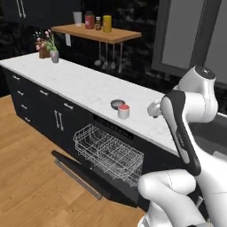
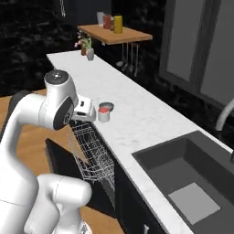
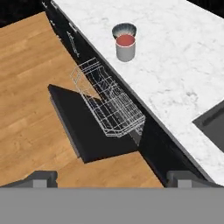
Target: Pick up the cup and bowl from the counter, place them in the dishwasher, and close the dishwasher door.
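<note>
The white cup (image 1: 123, 111) (image 2: 103, 114) (image 3: 125, 47) with a red inside stands near the front edge of the white marble counter (image 1: 80, 84) (image 2: 137, 114). The grey bowl (image 1: 117, 104) (image 2: 107, 106) (image 3: 124, 30) sits right behind it, touching or nearly so. Below them the dishwasher is open, its white wire rack (image 1: 108, 153) (image 3: 109, 105) pulled out over the lowered black dishwasher door (image 1: 88, 173) (image 3: 83, 127). My gripper (image 3: 113, 178) hangs open and empty in the air to the right of the cup, above the counter's front edge and short of both dishes.
A dark sink (image 2: 187, 178) with a faucet (image 2: 224, 114) is set into the counter to the right. At the back, a wooden shelf (image 1: 95, 32) carries jars with utensils hanging below, and a flower vase (image 1: 54, 55) stands at the far left. Wooden floor (image 3: 30, 87) surrounds the door.
</note>
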Tool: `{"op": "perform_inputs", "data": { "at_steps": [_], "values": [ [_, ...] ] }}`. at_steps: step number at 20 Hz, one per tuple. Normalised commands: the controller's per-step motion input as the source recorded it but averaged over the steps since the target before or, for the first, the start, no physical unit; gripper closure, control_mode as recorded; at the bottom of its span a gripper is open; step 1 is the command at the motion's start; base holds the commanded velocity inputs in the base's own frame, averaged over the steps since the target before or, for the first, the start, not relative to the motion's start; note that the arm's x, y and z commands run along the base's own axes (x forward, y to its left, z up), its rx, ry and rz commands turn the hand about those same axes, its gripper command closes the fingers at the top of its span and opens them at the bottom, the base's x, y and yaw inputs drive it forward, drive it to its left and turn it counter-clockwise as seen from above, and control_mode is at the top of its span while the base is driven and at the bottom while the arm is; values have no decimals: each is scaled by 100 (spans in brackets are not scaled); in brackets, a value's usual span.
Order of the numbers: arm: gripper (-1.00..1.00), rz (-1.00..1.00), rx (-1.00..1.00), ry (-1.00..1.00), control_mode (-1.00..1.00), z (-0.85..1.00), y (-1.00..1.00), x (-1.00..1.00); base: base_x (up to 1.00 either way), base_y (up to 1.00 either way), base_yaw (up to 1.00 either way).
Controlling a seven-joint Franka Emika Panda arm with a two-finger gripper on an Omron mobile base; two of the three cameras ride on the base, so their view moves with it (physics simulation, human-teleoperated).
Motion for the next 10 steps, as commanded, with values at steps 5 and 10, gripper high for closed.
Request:
{"op": "perform_inputs", "data": {
  "at_steps": [5,10],
  "values": [
    [-100,0,0,0,100,0,0,0,90,-1,36],
    [-100,0,0,0,100,0,0,0,62,-37,22]
  ]
}}
